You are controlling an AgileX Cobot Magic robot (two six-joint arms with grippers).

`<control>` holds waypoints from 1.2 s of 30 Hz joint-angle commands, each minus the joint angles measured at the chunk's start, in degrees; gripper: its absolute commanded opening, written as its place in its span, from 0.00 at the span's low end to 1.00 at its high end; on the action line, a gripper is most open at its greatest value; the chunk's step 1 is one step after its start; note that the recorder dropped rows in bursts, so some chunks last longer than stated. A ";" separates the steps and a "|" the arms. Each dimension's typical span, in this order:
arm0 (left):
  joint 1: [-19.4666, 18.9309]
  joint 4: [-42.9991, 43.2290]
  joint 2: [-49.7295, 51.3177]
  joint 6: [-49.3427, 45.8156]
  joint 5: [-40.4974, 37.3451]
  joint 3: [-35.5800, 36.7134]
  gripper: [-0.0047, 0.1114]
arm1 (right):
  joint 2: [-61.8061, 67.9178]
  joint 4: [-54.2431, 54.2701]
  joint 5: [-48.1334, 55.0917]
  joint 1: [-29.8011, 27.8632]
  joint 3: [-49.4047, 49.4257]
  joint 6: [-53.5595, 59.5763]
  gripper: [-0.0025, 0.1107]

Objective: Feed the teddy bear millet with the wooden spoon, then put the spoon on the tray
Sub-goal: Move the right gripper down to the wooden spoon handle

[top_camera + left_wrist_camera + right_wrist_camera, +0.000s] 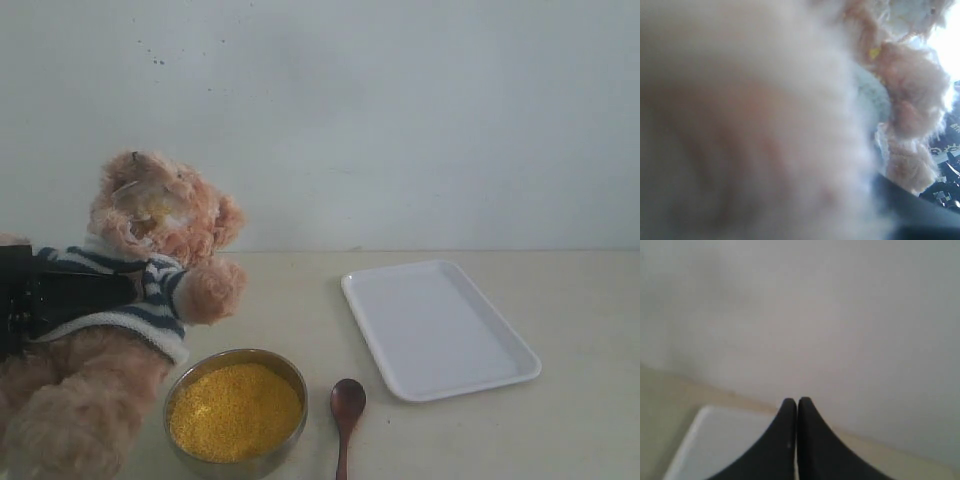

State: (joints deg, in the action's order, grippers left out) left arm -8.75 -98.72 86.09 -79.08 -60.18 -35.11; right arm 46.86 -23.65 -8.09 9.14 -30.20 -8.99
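The teddy bear [150, 215] leans at the left of the exterior view, its navy-and-white striped shirt crossed by the black fingers of my left gripper [120, 288], which is shut on its torso. Blurred bear fur [910, 85] fills the left wrist view and hides one of the jaws there. Yellow millet [236, 410] fills the round metal bowl [287, 372] in front of the bear. To the right of the bowl the wooden spoon [347, 405] lies on the table, untouched. The white tray [440, 325] is further right. My right gripper [797, 402] is shut and empty, short of the tray.
The beige table [580, 430] meets a plain white wall [400, 120] behind. The spoon's handle runs off the exterior view's lower edge. My right arm is out of the exterior view.
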 commanded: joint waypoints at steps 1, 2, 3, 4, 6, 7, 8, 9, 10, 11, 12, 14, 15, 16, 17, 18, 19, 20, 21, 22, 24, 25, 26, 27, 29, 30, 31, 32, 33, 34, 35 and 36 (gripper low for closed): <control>-0.04 -1.23 -0.75 -0.75 -0.87 0.07 0.07 | 14.06 5.18 3.77 0.07 -0.23 -3.31 0.02; -0.04 -1.23 -0.75 -1.33 -0.87 0.07 0.07 | 16.77 6.13 4.94 0.07 -0.23 -4.71 0.02; -0.04 -1.23 -0.75 -2.32 -0.87 0.07 0.07 | 18.96 6.60 6.20 0.22 -0.23 -6.50 0.02; -0.04 -1.23 -0.75 -3.16 -0.87 0.07 0.07 | 20.48 6.59 6.63 1.19 -0.23 -7.66 0.02; -0.04 -1.23 -0.75 -3.70 -0.87 0.07 0.07 | 21.66 6.35 6.96 5.24 -0.63 -7.59 0.02; -0.04 -1.23 -0.75 -3.70 -0.87 0.07 0.07 | 21.69 6.25 7.65 8.44 -1.09 -6.43 0.02; -0.04 -1.23 -0.75 -3.70 -0.87 0.07 0.07 | 21.69 6.25 8.55 11.35 -1.46 -4.72 0.02; -0.04 -1.23 -0.75 -3.70 -0.87 0.07 0.07 | 21.69 6.25 9.70 15.30 -1.91 -2.46 0.02; -0.04 -1.23 -0.75 -3.70 -0.87 0.07 0.07 | 21.69 6.25 10.36 19.31 -1.94 -0.06 0.02; -0.04 -1.23 -0.75 -3.70 -0.87 0.07 0.07 | 21.69 6.25 10.36 22.31 -1.94 1.54 0.02; -0.04 -1.23 -0.75 -3.70 -0.87 0.07 0.07 | 21.83 6.25 10.36 25.78 -1.82 2.86 0.02; -0.04 -1.23 -0.75 -3.70 -0.87 0.07 0.07 | 23.51 6.25 9.72 32.91 -1.82 3.59 0.02; -0.04 -1.23 -0.75 -3.70 -0.87 0.07 0.07 | 26.11 6.35 9.03 34.66 -1.82 3.59 0.02; -0.04 -1.23 -0.75 -3.70 -0.87 0.07 0.07 | 27.59 6.35 8.51 34.79 -1.82 3.49 0.02; -0.04 -1.23 -0.75 -3.70 -0.74 0.07 0.07 | 31.86 6.71 5.96 34.79 -1.82 1.81 0.02; -0.04 -1.23 -0.75 -3.70 -0.47 0.07 0.07 | 33.64 6.71 4.49 34.79 -1.82 1.10 0.03; -0.04 -1.23 -0.75 -4.32 0.31 0.07 0.07 | 35.72 6.71 2.25 34.79 -1.94 0.40 0.05; -0.04 -1.23 -0.75 -4.71 0.74 0.07 0.07 | 37.52 6.98 -0.31 34.79 -1.94 -0.55 0.09; -0.04 -1.23 -0.75 -5.31 0.89 0.07 0.07 | 39.62 8.37 -3.25 34.79 -1.94 -2.64 0.16; -0.04 -1.23 -0.75 -5.55 0.89 0.07 0.07 | 41.62 11.85 -5.60 34.79 -1.94 -5.78 0.28; -0.04 -1.23 -0.75 -5.55 0.89 0.07 0.07 | 44.47 18.89 -7.81 34.79 -1.94 -7.12 0.56; -0.04 -1.23 -0.75 -5.55 0.89 0.07 0.07 | 45.49 21.04 -8.64 34.79 -1.94 -7.25 0.65; -0.04 -1.23 -0.75 -5.53 0.89 0.07 0.07 | 46.62 22.53 -9.78 34.79 -1.94 -7.37 0.70; -0.04 -1.23 -0.75 -5.64 0.89 0.07 0.07 | 47.68 23.00 -11.64 34.79 -1.94 -7.37 0.70; -0.04 -1.23 -0.75 -5.85 0.89 0.07 0.07 | 48.80 23.04 -13.84 34.79 -2.69 -7.37 0.70; -0.04 -1.23 -0.75 -5.85 0.89 0.07 0.07 | 49.64 23.65 -12.24 34.79 -4.36 -5.97 0.70; -0.04 -1.23 -0.75 -5.85 0.89 0.07 0.07 | 50.84 23.65 -8.84 34.79 -6.93 -3.92 0.70; -0.04 -1.23 -0.75 -5.85 0.89 0.07 0.07 | 52.33 25.19 -3.70 34.79 -10.09 -0.53 0.70; -0.04 -1.23 -0.75 -5.85 0.89 0.07 0.07 | 53.82 26.61 3.20 34.79 -13.48 2.84 0.70; -0.04 -1.23 -0.75 -5.85 0.89 0.07 0.07 | 55.01 26.59 8.78 34.79 -16.69 4.70 0.70; -0.04 -1.23 -0.75 -5.85 0.89 0.07 0.07 | 55.62 26.59 12.87 34.79 -19.53 4.83 0.70; -0.04 -1.23 -0.75 -5.85 0.89 0.07 0.07 | 55.99 26.30 14.98 34.79 -21.10 4.83 0.70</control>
State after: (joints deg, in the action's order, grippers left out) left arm -8.75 -98.72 86.09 -84.62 -58.63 -35.11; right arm 102.12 2.53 0.62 43.94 -47.89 -5.94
